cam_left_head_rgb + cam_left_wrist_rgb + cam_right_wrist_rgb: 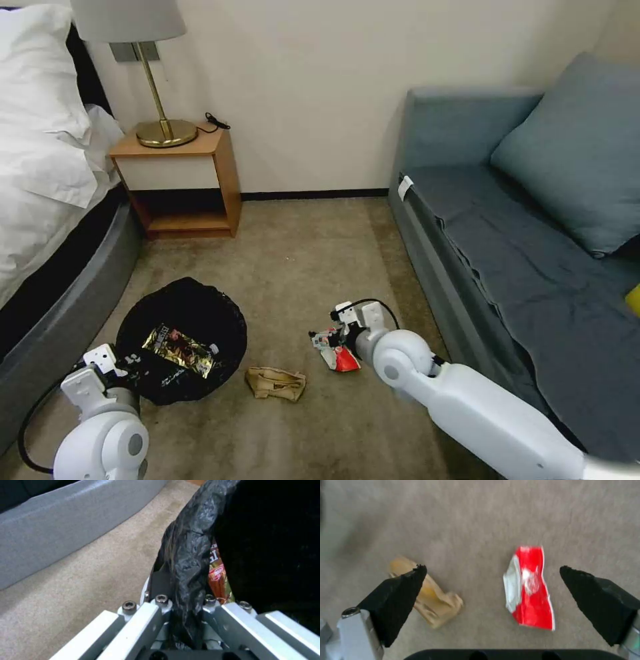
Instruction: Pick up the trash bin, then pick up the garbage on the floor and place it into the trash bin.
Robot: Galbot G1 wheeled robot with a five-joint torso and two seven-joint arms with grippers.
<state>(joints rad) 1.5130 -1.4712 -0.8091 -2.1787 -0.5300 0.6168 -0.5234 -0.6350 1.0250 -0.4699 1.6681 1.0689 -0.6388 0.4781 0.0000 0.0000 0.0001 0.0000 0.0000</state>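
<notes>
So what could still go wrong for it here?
Two things, I would guess. The right gripper hangs with open jaws over the red-white packet, but the tan paper lies close beside one jaw and might get nudged or caught too. The packet also looks flat on the carpet, so the jaws may slide over it. And the left gripper pinches the trash bin by its thin bagged rim, which might slip.
</notes>
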